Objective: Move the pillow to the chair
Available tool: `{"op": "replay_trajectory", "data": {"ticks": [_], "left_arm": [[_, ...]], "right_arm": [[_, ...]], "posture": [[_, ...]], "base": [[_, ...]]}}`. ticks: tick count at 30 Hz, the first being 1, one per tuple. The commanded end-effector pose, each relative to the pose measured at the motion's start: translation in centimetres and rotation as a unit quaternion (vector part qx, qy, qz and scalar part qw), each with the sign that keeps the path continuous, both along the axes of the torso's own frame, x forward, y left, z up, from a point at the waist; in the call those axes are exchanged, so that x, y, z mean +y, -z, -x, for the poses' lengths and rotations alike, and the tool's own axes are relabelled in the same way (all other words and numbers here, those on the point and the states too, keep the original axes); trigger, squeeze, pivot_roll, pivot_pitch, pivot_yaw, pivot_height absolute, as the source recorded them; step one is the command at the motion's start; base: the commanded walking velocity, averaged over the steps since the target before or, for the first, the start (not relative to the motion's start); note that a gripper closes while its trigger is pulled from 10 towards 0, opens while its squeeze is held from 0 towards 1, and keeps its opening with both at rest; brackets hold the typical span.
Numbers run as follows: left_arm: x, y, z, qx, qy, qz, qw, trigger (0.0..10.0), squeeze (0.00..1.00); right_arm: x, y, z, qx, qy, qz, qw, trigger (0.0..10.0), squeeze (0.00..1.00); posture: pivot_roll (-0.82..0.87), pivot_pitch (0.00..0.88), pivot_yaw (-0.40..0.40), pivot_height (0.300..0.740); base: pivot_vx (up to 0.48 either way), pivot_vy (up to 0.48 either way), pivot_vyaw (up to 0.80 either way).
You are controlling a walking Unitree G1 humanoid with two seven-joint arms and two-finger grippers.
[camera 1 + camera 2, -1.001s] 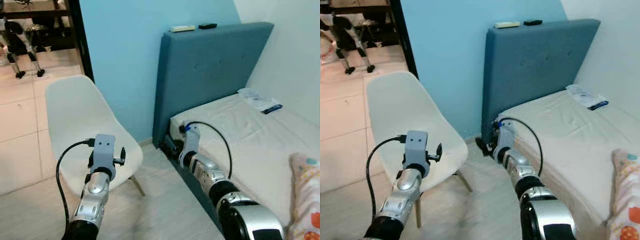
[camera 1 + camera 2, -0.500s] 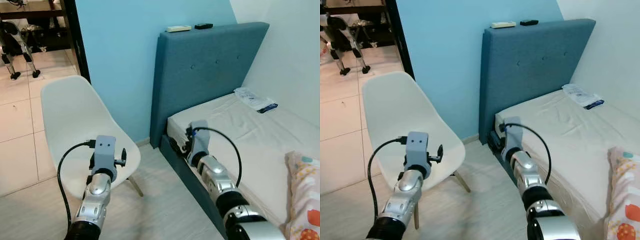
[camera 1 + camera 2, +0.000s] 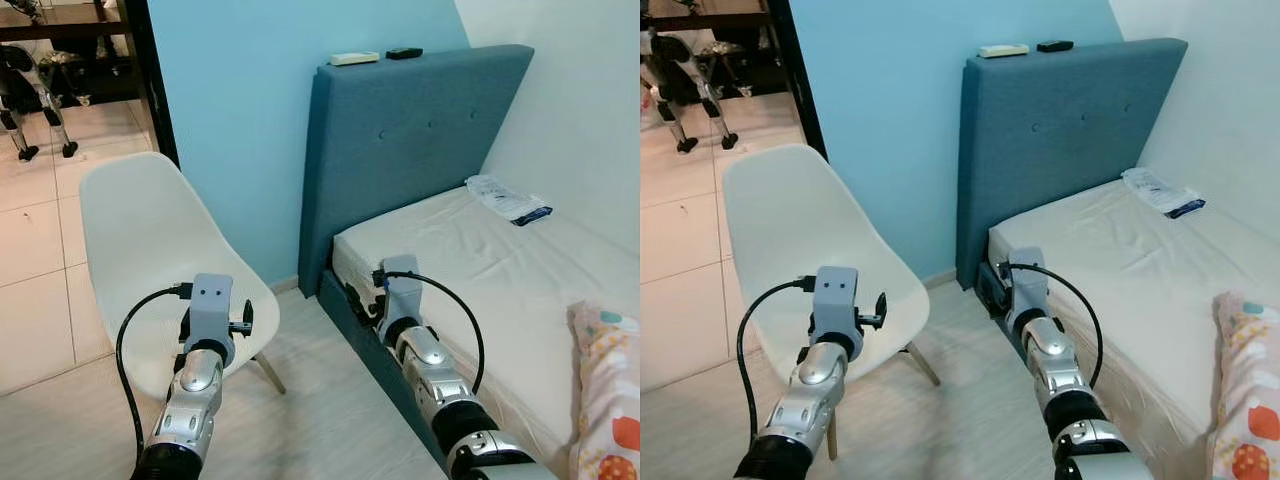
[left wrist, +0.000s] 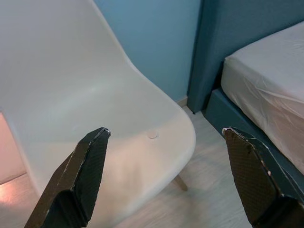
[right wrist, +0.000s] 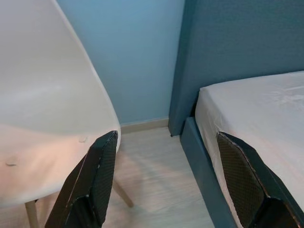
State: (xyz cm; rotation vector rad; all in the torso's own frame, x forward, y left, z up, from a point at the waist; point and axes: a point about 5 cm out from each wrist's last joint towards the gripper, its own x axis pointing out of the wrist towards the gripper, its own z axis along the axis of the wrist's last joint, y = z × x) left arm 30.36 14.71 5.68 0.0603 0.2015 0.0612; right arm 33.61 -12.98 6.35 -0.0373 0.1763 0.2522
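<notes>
- White plastic forms the one chair, which stands on pale wood-look floor beside a blue wall; no brand or writing can be read anywhere.
- One pillow, pink with coloured spots, lies on the bed at the robot's far right, well apart from the chair and cut off by the edge of the eye views.
- Left hand hangs over the chair seat, its two black fingers spread wide and holding nothing.
- Right hand hangs between the chair and the bed's near corner, its fingers likewise spread wide and empty.
- On the blue padded headboard rest two small flat items, one pale and one dark, possibly remotes.
- One clear packet with a dark end lies on the mattress near the headboard.
</notes>
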Motion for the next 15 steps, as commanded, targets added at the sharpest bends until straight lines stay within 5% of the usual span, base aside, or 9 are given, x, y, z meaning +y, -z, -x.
{"op": "replay_trajectory", "data": {"ticks": [1, 9, 15], "left_arm": [[-0.1, 0.32, 0.2, 0.004, -0.001, 0.002, 1.0, 10.0, 0.0], [-0.29, 0.36, 0.13, 0.006, 0.005, 0.003, 1.0, 10.0, 0.0], [-0.41, 0.32, 0.03, 0.006, 0.011, 0.0, 1.0, 10.0, 0.0]], "right_arm": [[0.2, 0.48, 0.06, 0.022, 0.005, 0.006, 1.0, 10.0, 0.0], [0.12, 0.47, -0.06, 0.025, 0.016, 0.022, 0.999, 10.0, 0.0], [-0.13, 0.5, -0.03, 0.028, 0.026, 0.011, 0.999, 10.0, 0.0]], "posture": [[0.0, 0.0, -0.098, 0.74], [-0.01, 0.0, -0.092, 0.74], [0.0, 0.0, -0.091, 0.74]], "base": [[0.0, 0.0, -0.8], [0.0, 0.0, -0.2], [0.0, 0.0, -0.8]]}}
